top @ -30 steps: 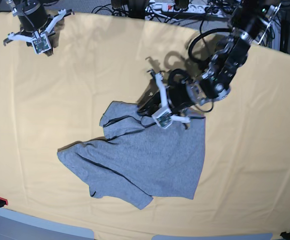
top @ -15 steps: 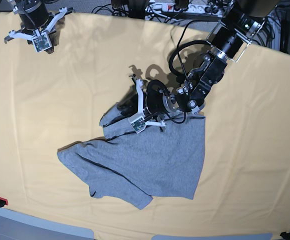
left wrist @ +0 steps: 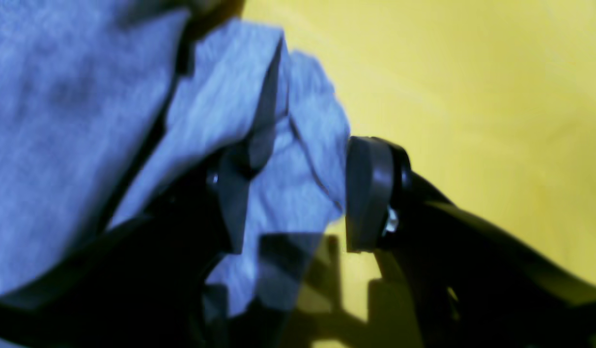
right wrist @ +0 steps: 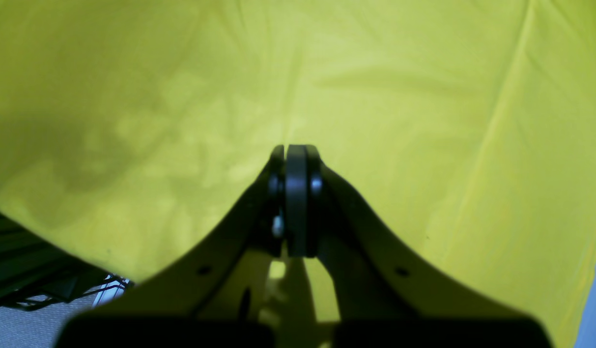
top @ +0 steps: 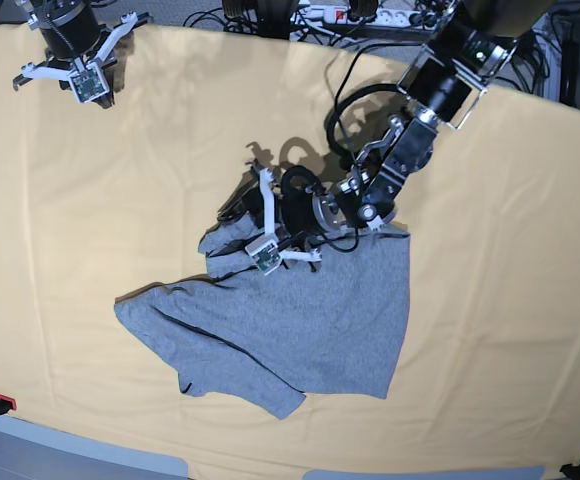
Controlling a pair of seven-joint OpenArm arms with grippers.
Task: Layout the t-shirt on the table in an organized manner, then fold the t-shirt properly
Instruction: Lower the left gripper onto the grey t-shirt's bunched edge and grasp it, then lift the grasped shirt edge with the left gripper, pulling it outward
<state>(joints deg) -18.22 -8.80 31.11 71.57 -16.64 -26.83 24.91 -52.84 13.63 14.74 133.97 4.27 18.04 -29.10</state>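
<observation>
- I see the t-shirt [top: 300,320] lying crumpled on the table [top: 90,200], roughly centre and toward the near edge, plain grey side up, one sleeve bunched at its far-left corner.
- My left gripper [left wrist: 288,203] sits low over that bunched sleeve; its jaws stand apart with a fold of grey cloth between them (the wrist view is blurred, so I cannot tell whether either pad presses it).
- My right gripper [right wrist: 295,198] hangs over bare yellow cloth at the table's far-left corner, well apart from the shirt, jaws clenched together on nothing.
</observation>
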